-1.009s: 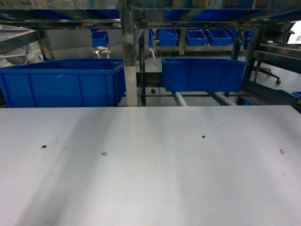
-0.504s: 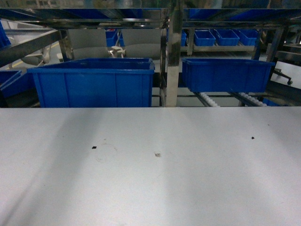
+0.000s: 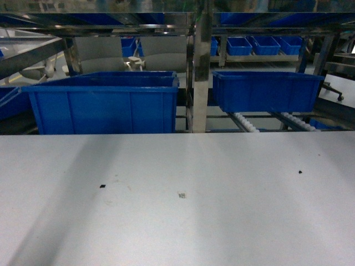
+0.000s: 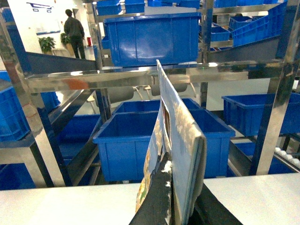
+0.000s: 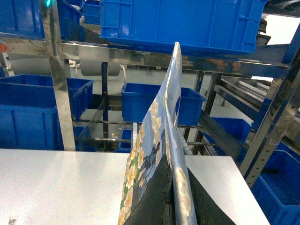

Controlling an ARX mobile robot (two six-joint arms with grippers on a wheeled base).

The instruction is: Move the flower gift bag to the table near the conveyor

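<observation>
White-grey table (image 3: 233,221) fronts blue bins (image 3: 102,102) and steel conveyor (image 3: 244,122).

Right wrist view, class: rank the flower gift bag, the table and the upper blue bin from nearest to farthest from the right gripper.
1. flower gift bag: gripped in the right gripper, standing edge-on in the middle.
2. table: white top below and ahead, on both sides of the bag.
3. upper blue bin: on the steel rack overhead, beyond the table.
</observation>
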